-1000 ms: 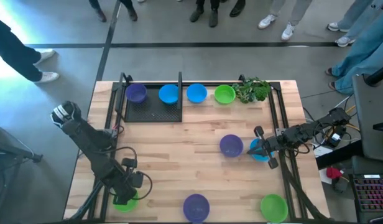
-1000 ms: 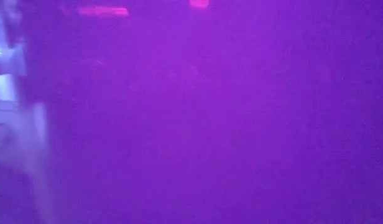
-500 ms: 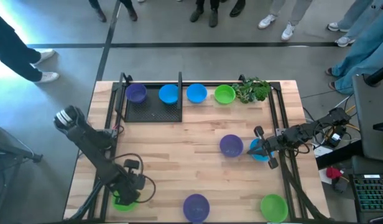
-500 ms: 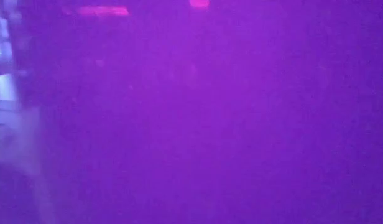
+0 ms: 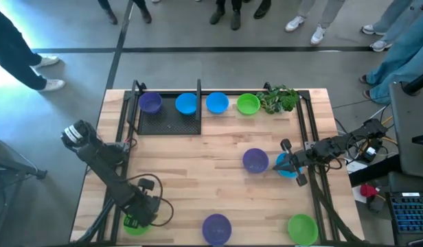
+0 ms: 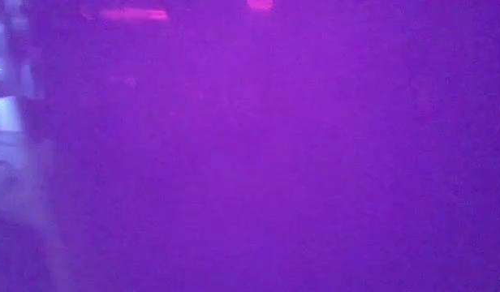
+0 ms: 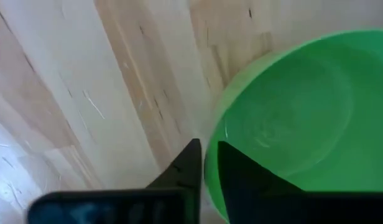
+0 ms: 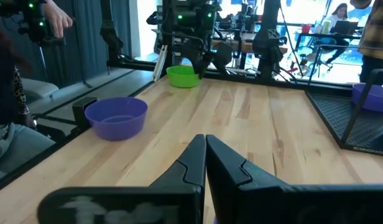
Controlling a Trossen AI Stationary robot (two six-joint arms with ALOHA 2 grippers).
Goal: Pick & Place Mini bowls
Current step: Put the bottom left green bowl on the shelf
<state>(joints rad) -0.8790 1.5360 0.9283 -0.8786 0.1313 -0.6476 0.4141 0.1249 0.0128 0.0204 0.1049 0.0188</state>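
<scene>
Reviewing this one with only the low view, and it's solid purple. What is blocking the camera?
Observer: Probably the purple bowl at the front edge of the table, in the middle; from above it sits right there.
Operator: Where's the left arm working?
Observer: The left gripper is at the front left corner, fingers pinching the rim of a lime green bowl.
Operator: And the right?
Observer: The right gripper, fingers shut, waits over a blue bowl near the right side.
</scene>
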